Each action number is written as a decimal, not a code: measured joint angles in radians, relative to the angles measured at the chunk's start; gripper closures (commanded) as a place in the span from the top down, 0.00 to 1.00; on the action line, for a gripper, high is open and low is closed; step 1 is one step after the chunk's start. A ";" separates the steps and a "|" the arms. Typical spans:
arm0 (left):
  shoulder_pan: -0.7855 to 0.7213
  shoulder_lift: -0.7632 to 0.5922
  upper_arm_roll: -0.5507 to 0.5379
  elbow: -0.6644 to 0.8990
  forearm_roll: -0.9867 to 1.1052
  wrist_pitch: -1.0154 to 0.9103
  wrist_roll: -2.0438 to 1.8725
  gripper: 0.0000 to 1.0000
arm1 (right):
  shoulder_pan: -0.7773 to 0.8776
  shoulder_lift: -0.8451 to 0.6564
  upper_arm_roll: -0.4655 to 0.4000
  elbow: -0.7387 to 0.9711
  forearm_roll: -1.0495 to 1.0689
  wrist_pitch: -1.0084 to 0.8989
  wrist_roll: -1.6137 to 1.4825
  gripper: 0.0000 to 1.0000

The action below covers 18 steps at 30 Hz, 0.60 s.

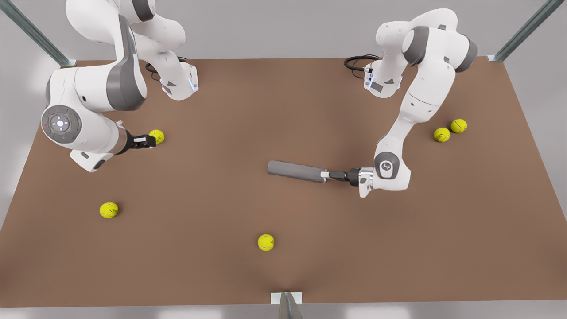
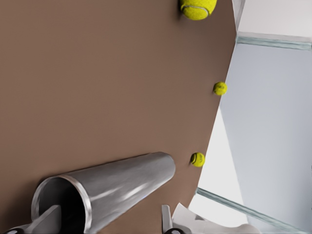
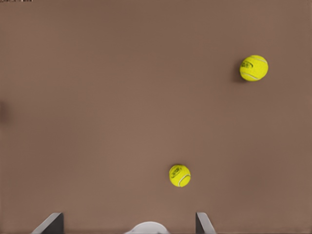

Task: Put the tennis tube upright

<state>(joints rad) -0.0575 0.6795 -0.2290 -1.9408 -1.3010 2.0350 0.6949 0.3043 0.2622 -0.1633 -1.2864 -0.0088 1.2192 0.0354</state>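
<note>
The tennis tube [image 1: 297,171] lies flat on the brown table [image 1: 283,274] a little to the 3 o'clock side of centre in the front view, its long axis running from about 9 to 3 o'clock. The left gripper [image 1: 327,175] sits at the tube's 3 o'clock end; in the left wrist view one finger [image 2: 46,220] reaches into the open mouth past the silvery rim [image 2: 78,195] while the other finger [image 2: 167,219] stands well outside the wall, so the fingers are spread and straddle the rim without yet pinching it. The right gripper [image 1: 150,141] waits near the 9 o'clock side of the table, just beside a tennis ball [image 1: 157,136], its two fingers apart with nothing between them; its wrist view looks down on bare table and two balls [image 3: 180,175] [image 3: 254,68]. Other balls lie scattered at 7 and 6 o'clock [image 1: 109,209] [image 1: 266,242] and a pair at 2 o'clock [image 1: 450,130]. The tube looks like a stiff, hollow, thin-walled metal can, probably light but smooth and apt to roll or slip. A pinch on the rim wall, one finger inside and one outside, seems the sensible hold, since the body looks too wide to span easily; levering it upright from one end will likely want a firm grip and a slow swing
</note>
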 measured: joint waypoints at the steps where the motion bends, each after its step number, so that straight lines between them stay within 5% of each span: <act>1: -0.002 0.000 0.000 0.000 -0.007 0.002 0.007 1.00 | 0.001 0.000 0.003 0.001 0.000 -0.002 0.006 1.00; 18: -0.023 0.047 -0.037 0.004 -0.063 0.011 0.087 1.00 | -0.022 -0.001 0.005 0.025 -0.006 -0.006 0.063 1.00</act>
<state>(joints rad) -0.0808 0.7262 -0.2663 -1.9366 -1.3641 2.0458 0.7818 0.2826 0.2614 -0.1582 -1.2610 -0.0150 1.2132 0.0986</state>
